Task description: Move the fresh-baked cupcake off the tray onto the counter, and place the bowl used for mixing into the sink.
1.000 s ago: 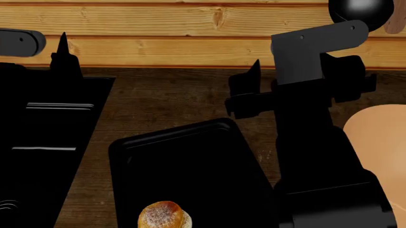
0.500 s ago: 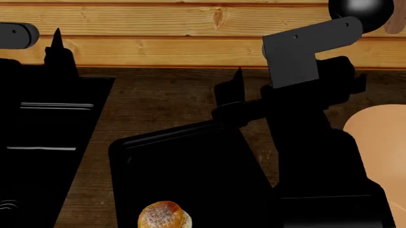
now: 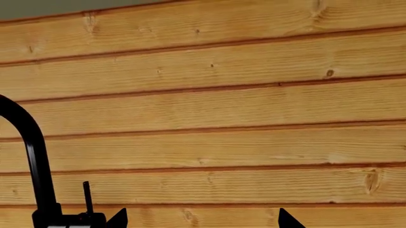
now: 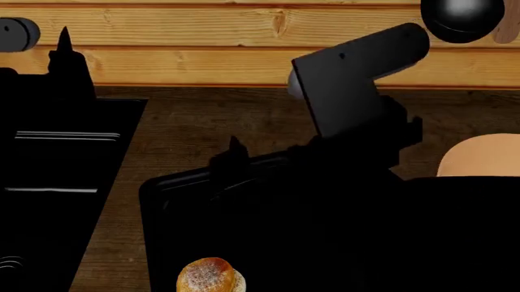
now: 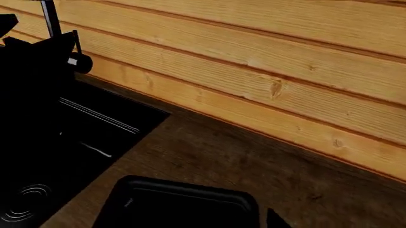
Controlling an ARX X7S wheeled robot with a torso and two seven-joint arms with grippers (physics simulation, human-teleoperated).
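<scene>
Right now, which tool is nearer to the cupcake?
Right. The right tool is over the tray's far edge; the left tool is over the sink, far from the cupcake.

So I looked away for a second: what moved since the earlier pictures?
The right arm swung left and down, its gripper now over the tray's far edge. The left gripper drifted slightly left. Nothing was grasped or released. The cupcake, tray, bowl and sink stayed put.
</scene>
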